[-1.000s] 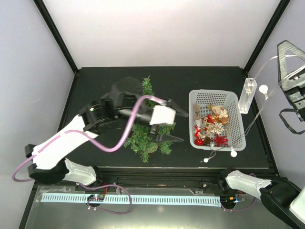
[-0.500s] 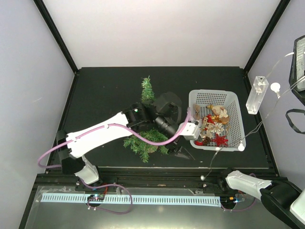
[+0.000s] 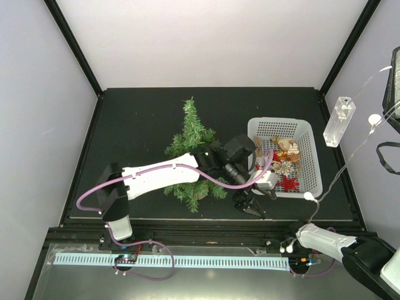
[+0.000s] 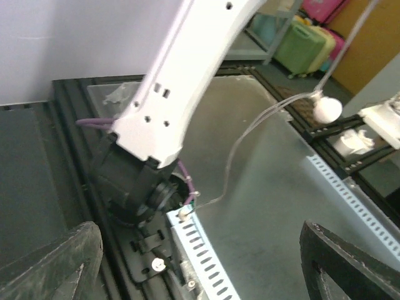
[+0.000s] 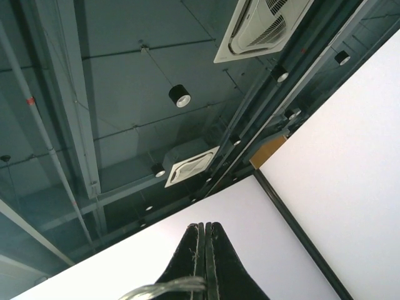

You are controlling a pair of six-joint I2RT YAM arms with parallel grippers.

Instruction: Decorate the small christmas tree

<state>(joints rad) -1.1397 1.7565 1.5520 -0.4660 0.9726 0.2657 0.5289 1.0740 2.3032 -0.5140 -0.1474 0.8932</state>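
Beside the small christmas tree (image 3: pixel 194 128), the left end effector (image 3: pixel 249 206) stands apart, while the right end effector (image 5: pixel 204 228) clamps the light string (image 3: pixel 374 119).

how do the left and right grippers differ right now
The left gripper is wide open and empty; the right gripper is shut on the light string. The left gripper hovers above the front edge of the table, beside the basket; the right gripper is raised high at the right, pointing at the ceiling. Both are dark.
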